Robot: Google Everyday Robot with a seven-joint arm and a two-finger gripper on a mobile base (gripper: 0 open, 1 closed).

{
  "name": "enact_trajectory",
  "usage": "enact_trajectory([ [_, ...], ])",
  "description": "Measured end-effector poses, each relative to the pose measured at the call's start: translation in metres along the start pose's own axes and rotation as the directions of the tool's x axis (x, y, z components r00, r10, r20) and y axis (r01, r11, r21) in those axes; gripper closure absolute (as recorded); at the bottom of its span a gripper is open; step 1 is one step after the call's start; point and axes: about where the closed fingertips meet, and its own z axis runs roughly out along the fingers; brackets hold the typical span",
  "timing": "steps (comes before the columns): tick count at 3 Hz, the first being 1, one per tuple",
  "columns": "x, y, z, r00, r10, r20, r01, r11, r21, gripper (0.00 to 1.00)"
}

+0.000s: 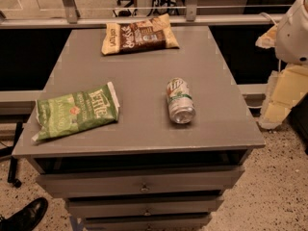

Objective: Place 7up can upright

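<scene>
Office with drawer cabinet [144, 183]; end effector [281, 97] at right.

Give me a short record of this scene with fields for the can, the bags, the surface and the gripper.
7up can: lying on its side, right of centre, shiny end toward the camera
green chip bag: flat, front left
brown chip bag: flat, far edge
cabinet top: grey, drawers below
gripper: right edge of view, beside the cabinet, apart from the can
task state: can not yet upright

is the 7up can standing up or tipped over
Tipped: the 7up can lies on its side, shiny end toward the camera. The claw hangs right of the cabinet.
</scene>
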Motion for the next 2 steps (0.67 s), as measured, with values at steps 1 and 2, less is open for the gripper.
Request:
enact_trajectory([
  [1, 0.0, 0.0, 0.0, 1.0, 0.0, 0.0, 0.0, 1.0, 0.0, 0.0],
  [2, -0.0046, -0.0014, 0.002, 1.0, 0.006, 0.017, -0.007, 0.9999, 0.013, 0.0],
])
